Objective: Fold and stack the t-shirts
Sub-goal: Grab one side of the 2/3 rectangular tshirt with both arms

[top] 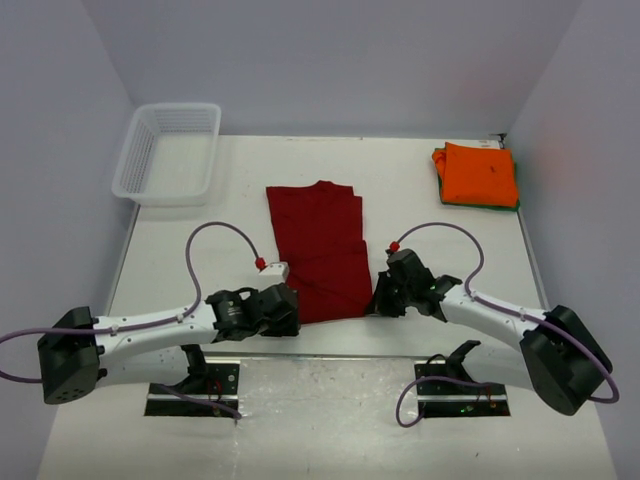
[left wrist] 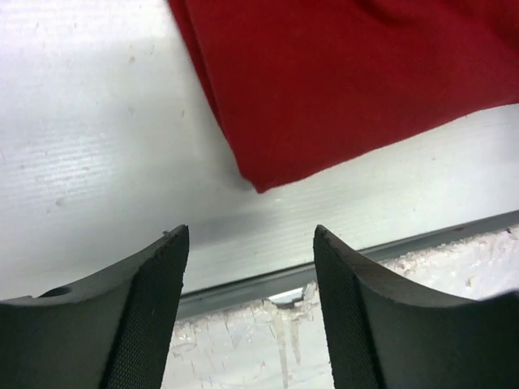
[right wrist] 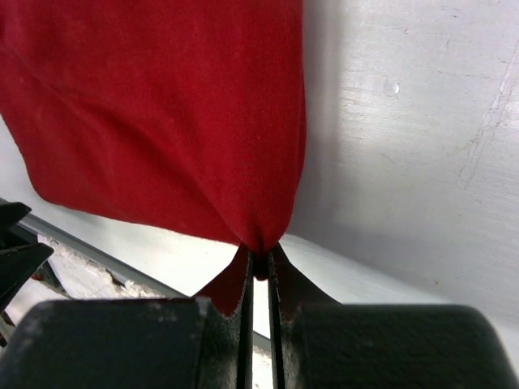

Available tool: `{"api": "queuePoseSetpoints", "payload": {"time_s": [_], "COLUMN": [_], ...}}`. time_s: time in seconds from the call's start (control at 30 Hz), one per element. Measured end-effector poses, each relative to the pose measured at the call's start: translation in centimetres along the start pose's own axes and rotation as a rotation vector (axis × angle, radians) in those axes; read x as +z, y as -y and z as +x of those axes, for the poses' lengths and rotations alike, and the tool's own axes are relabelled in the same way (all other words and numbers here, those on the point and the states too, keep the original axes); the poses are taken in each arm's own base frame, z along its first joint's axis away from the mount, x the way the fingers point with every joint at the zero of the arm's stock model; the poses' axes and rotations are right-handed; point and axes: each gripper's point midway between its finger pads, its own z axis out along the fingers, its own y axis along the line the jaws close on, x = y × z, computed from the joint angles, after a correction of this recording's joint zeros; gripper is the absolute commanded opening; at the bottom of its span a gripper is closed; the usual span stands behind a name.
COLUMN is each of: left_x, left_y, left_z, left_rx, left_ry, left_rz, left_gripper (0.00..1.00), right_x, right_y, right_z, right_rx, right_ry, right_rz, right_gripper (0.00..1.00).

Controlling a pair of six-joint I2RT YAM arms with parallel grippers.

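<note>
Soft, even light from above fills the top view; the white flat table (top: pixel 165 250) takes a faint lilac cast, with pale shadows along its near edge. The right wrist view is sharp: the dark red cloth t-shirt (right wrist: pixel 162 105) shows its weave and casts a soft grey shadow alongside.

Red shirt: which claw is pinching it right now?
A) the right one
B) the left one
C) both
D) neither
A: the right claw is shut on a corner of the red shirt, while the left claw stands open with nothing between its fingers.
</note>
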Motion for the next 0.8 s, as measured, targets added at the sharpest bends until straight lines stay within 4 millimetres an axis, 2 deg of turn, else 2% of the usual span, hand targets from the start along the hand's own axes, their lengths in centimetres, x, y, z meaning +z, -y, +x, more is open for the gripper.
{"api": "queuePoseSetpoints", "payload": {"time_s": [0.23, 0.5, 0.8], "left_x": [-0.7, 0.6, 1.2], "left_y": [-0.5, -1.4, -0.8], "left_z": [0.8, 1.9, 1.4], "left_rx": [-0.087, -0.112, -0.123], "left_ry": [-0.003, -0.025, 0.002], "left_rz": [0.015, -0.025, -0.009], "left_gripper": [0.57, 0.47, 0.46], "right_x": [-0.5, -0.9, -0.9], "right_y": [-0.5, -0.9, -0.9], "right_z": [-0.3, -0.3, -0.1], "right_rx": [-0.007, -0.015, -0.019], "right_ry": [0.020, 0.028, 0.021], "right_rz": [-0.023, -0.037, -0.035], "right_gripper": [0.00, 0.00, 0.00]}}
